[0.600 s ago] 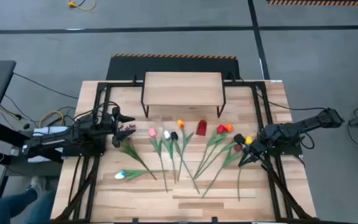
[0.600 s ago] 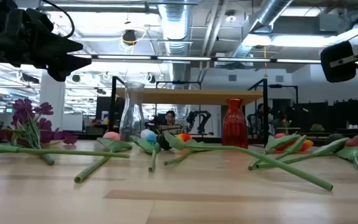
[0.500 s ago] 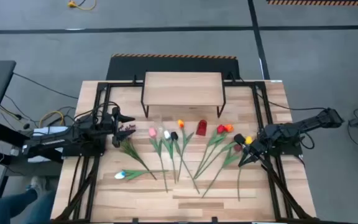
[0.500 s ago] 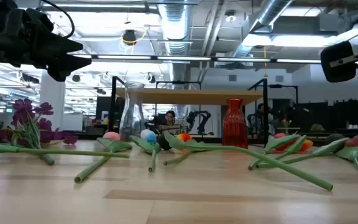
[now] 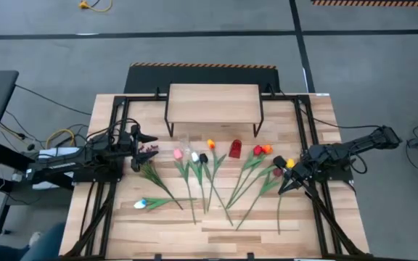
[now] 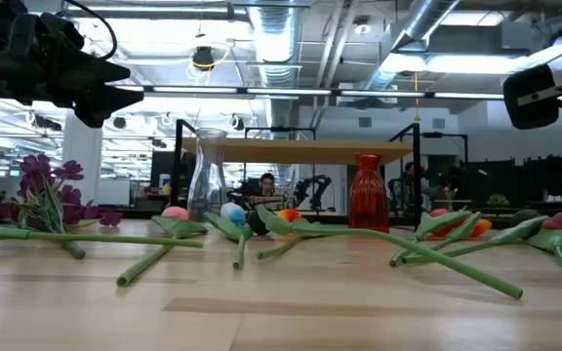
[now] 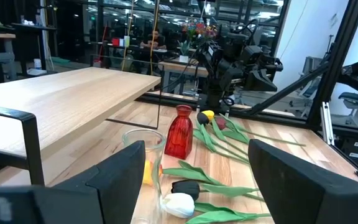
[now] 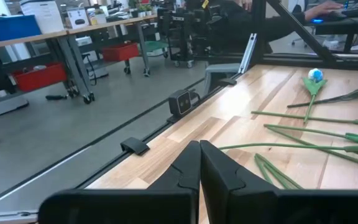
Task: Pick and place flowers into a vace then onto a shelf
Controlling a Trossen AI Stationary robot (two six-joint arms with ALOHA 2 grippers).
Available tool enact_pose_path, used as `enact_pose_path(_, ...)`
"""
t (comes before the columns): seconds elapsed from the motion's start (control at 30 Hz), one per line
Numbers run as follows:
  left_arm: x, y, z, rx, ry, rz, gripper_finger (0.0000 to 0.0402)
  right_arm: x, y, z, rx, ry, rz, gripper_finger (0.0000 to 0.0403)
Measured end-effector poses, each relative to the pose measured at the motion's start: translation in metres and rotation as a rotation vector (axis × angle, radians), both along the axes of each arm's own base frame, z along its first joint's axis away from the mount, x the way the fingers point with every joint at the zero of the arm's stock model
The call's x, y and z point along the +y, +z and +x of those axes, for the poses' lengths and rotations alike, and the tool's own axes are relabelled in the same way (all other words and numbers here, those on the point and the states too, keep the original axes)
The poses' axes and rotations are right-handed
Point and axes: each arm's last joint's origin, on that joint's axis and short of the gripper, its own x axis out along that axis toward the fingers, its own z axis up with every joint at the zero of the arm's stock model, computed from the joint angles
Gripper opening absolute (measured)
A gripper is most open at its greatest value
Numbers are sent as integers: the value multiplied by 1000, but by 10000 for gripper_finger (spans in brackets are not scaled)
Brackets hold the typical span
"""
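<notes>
Several artificial tulips (image 5: 209, 177) lie flat on the tabletop, heads toward the far edge, stems fanned toward the near edge. A purple sprig (image 5: 146, 156) lies at their left. One tulip with a pale blue head (image 5: 141, 204) lies crosswise near the front. A red vase (image 5: 235, 149) and a clear glass vase (image 6: 208, 180) stand upright among the heads. The shelf (image 5: 212, 104) stands behind them. My left gripper (image 5: 149, 143) hangs open above the sprig. My right gripper (image 5: 281, 187) hovers shut over the stems at the right, near the yellow tulip (image 5: 290, 163).
Black frame rails (image 5: 115, 127) run along the table's left, right and far sides. The near strip of the tabletop (image 5: 209, 235) is bare wood. A person sits at a desk far behind the table (image 6: 266, 183). Cables lie on the floor at the left (image 5: 56, 138).
</notes>
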Motion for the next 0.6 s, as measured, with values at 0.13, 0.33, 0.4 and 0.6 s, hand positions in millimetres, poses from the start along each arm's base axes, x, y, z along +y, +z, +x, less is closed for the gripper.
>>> enact_pose_path(0.13,0,0,0,1,0,1,276,0,0,0,0,0,0,0)
enact_pose_path(0.33,0,0,0,0,0,-3,276,0,0,0,0,0,0,0)
enact_pose_path(0.4,0,0,0,0,0,0,276,0,0,0,0,1,0,0)
enact_pose_path(0.6,0,0,0,0,0,-1,276,0,0,0,0,0,0,0)
